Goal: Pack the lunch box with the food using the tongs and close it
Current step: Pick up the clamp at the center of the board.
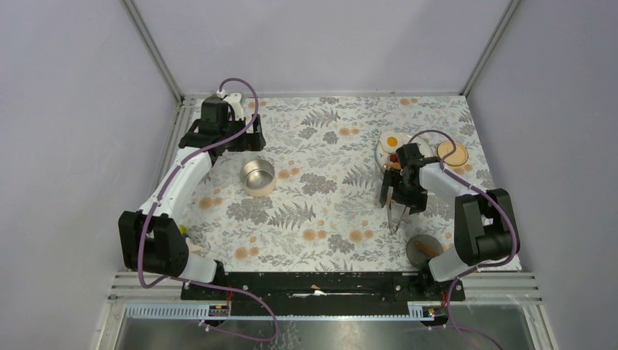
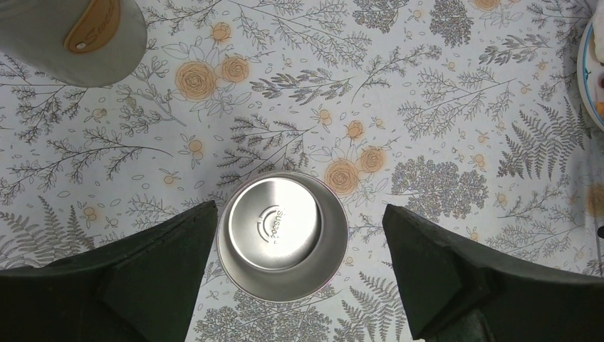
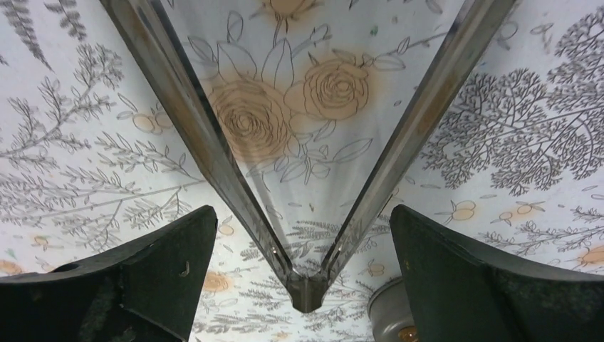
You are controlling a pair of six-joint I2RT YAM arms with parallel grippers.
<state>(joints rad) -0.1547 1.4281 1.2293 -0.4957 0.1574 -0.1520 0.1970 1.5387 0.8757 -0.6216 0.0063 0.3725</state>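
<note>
Right claw (image 3: 300,214) open wide astride the tongs (image 3: 217,157), tips cut off, I can't tell if touching; left claw (image 2: 299,208) open over steel tin (image 2: 281,235), lid (image 2: 71,32) cropped.

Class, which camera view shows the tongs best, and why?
The right wrist view: the tongs fill it, both arms and the joined end sharp. The top external view shows them small, partly under the right gripper. The left wrist view shows only a sliver of them.
</note>
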